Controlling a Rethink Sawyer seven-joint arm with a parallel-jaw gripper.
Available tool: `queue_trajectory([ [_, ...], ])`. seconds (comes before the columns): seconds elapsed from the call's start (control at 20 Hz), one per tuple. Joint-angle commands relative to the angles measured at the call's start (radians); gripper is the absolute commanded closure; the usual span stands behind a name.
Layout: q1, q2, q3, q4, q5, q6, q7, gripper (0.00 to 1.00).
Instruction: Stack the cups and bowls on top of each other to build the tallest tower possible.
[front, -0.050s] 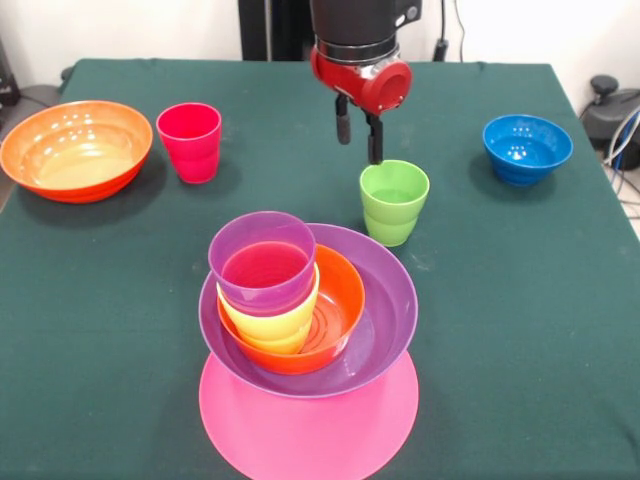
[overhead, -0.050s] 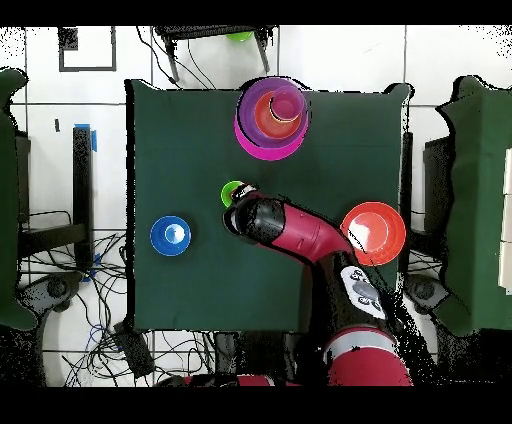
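The tower stands near the front: an upturned pink bowl (front, -0.050s: 300, 425) carries a purple bowl (front, -0.050s: 392, 310), with a small orange bowl (front, -0.050s: 342, 300) inside it. A yellow cup (front, -0.050s: 270, 326) sits in that orange bowl, and a purple cup (front, -0.050s: 262, 262) is nested in the yellow one. The tower (overhead, -0.050s: 270, 120) also shows in the overhead view. A light green cup (front, -0.050s: 393, 200) (overhead, -0.050s: 233, 190) stands upright on the cloth behind the tower. My gripper (front, -0.050s: 358, 135) hangs open and empty just above the cup's far rim, touching nothing.
A red cup (front, -0.050s: 189, 140) stands beside a large orange bowl (front, -0.050s: 75, 148) (overhead, -0.050s: 373, 232) at the left. A blue bowl (front, -0.050s: 527, 148) (overhead, -0.050s: 171, 235) sits at the right. The green tablecloth (front, -0.050s: 120, 330) covers the table. In the overhead view my arm (overhead, -0.050s: 310, 235) hides the red cup.
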Motion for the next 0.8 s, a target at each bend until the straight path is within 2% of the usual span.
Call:
queue_trajectory([
  [0.05, 0.009, 0.086, 0.094, 0.017, -0.05, -0.07, 0.04, 0.0],
  [0.8, 0.014, 0.125, 0.116, 0.008, -0.041, -0.132, 0.062, 0.0],
])
